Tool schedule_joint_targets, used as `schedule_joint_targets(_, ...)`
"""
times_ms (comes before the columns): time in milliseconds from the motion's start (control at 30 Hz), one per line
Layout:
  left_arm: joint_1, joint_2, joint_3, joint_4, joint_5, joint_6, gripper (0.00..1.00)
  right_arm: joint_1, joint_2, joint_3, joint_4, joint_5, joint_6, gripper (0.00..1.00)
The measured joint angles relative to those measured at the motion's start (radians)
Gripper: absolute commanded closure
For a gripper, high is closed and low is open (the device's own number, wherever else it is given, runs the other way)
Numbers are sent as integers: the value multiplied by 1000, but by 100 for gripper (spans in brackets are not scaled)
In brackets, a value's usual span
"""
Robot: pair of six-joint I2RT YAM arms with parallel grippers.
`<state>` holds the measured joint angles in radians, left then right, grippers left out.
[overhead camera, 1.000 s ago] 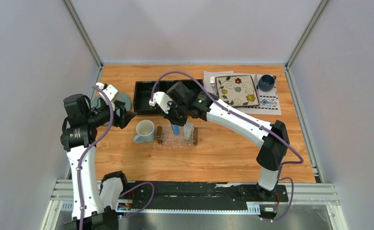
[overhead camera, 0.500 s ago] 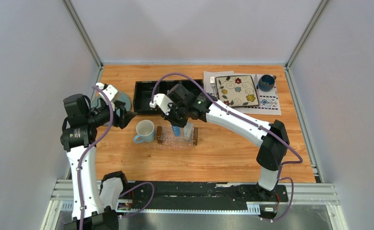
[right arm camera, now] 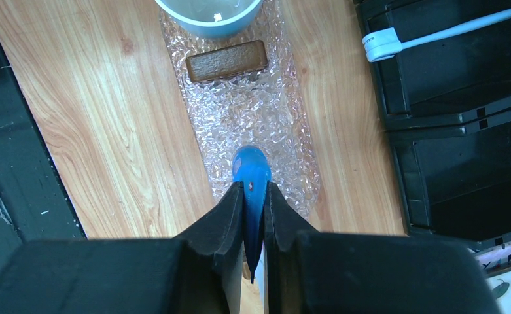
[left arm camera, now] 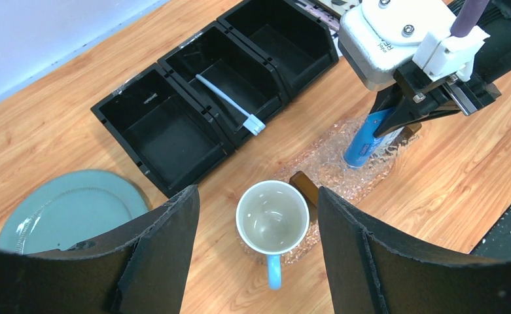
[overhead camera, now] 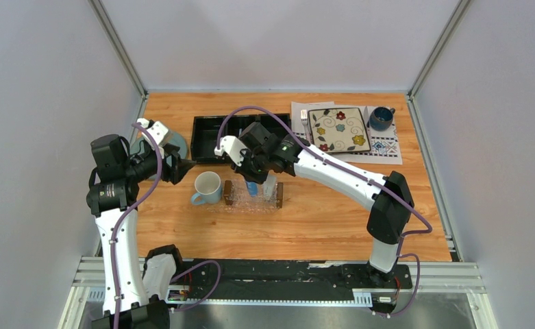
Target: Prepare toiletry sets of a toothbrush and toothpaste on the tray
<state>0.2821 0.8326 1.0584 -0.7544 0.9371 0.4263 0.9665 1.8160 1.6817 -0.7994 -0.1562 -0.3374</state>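
Toothpaste tube [right arm camera: 251,171] — blue, rounded end down — is clamped between the fingers of the right gripper [right arm camera: 254,191] over the tray [right arm camera: 239,111]; whether it touches the clear bubbled surface cannot be told; the toothbrush [left arm camera: 229,103] lies slantwise in the middle compartment of the black organizer [left arm camera: 167,140], apart from the tray; a white-and-blue mug [left arm camera: 272,219] stands just beside one of the tray's brown wooden bars; the left gripper [left arm camera: 258,196] hangs near the mug, jaws wide apart and holding nothing — a grey-green plate [left arm camera: 63,209] sits beside the organizer.
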Motion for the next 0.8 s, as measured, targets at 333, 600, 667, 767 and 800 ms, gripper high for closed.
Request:
schedule_joint_targets(333, 0, 0, -9, -1, 0, 0, 26, 0, 0, -36, 35, -2, 2, 100)
schedule_joint_targets(600, 0, 0, -13, -3, 4, 0, 26, 0, 0, -55, 57, -2, 4, 100)
schedule_joint_targets(667, 0, 0, -15, -3, 5, 0, 26, 0, 0, -59, 60, -2, 4, 100)
schedule_joint_targets(767, 0, 1, -18, -4, 5, 0, 26, 0, 0, -65, 62, -2, 6, 100)
schedule_joint_targets(800, 0, 1, -18, -3, 5, 0, 26, 0, 0, -65, 63, -2, 7, 100)
